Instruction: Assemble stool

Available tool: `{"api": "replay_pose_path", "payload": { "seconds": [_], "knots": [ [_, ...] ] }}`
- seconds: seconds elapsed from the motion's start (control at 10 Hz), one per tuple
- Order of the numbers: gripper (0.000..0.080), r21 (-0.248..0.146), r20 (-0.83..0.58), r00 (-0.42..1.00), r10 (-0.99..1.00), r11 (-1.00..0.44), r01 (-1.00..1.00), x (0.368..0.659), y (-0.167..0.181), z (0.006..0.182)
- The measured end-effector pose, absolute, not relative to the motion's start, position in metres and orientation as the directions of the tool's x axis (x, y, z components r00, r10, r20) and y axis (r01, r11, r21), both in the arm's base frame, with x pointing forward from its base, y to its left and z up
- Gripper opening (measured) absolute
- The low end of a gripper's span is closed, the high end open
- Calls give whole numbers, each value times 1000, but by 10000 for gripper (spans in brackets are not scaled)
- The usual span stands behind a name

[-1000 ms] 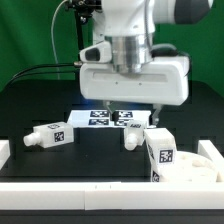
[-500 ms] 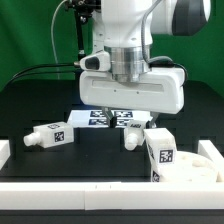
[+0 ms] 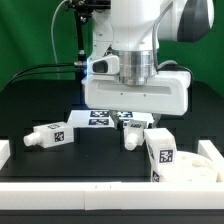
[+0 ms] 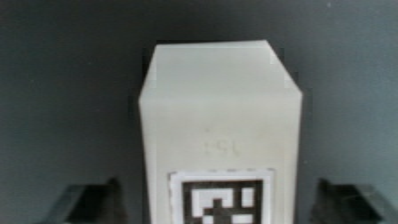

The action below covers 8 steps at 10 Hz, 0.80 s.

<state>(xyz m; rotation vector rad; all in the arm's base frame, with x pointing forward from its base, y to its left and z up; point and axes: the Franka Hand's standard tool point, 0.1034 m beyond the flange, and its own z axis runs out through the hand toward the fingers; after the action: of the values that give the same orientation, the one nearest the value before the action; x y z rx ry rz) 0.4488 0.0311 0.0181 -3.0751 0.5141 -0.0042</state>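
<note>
Exterior view, nearest first.

- A low white rail (image 3: 90, 186) runs along the table's near edge, well in front of the marker board (image 3: 98, 118).
- Just behind the rail, to the exterior view's right of the marker board, is the upright leg (image 3: 158, 152). It is blocky and white, with one square black-and-white tag facing the camera.
- Beside it, further right and partly hidden by the rail, is the curved rim of the seat disc (image 3: 208, 160). Cannot tell whether the two touch.
- To the exterior view's left of the marker board, and nearer the camera, the lying leg (image 3: 47, 135) rests on its side on the black table (image 3: 40, 100), tag on its long face.
- The centre leg (image 3: 129, 136) sits on the table at the near side of the marker board's right end, directly beneath the tool (image 3: 131, 122).
- The marker board lies flat, its printed tags partly hidden by the tool body.

Wrist view, picture soft.

- The centre leg fills the middle, a pale face with a tag at one end.
- One dark finger (image 4: 93, 203) stands on each side of it.
- The tool is spread wide and straddles the leg. A thin dark gap shows between each finger and the leg, so no grip is seen.

Markings: the square tags carry coded black-and-white patterns. Anything finer is too small to read.

Farthest: the white arm (image 3: 140, 30) rises above the marker board, with the green backdrop (image 3: 30, 30) behind it.
</note>
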Motion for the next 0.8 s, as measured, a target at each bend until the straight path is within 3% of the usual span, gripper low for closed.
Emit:
{"api": "replay_pose_path", "payload": {
  "seconds": [0.1,0.3,0.6,0.8],
  "knots": [
    [351,-24,-1,947,-322,-946,-322,449,31,18],
    [331,-22,0,955,-297,-955,-297,449,33,18],
    [331,-7,7,977,212,-977,212,452,64,30],
    [331,26,36,949,314,-949,313,452,50,32]
  ]
}}
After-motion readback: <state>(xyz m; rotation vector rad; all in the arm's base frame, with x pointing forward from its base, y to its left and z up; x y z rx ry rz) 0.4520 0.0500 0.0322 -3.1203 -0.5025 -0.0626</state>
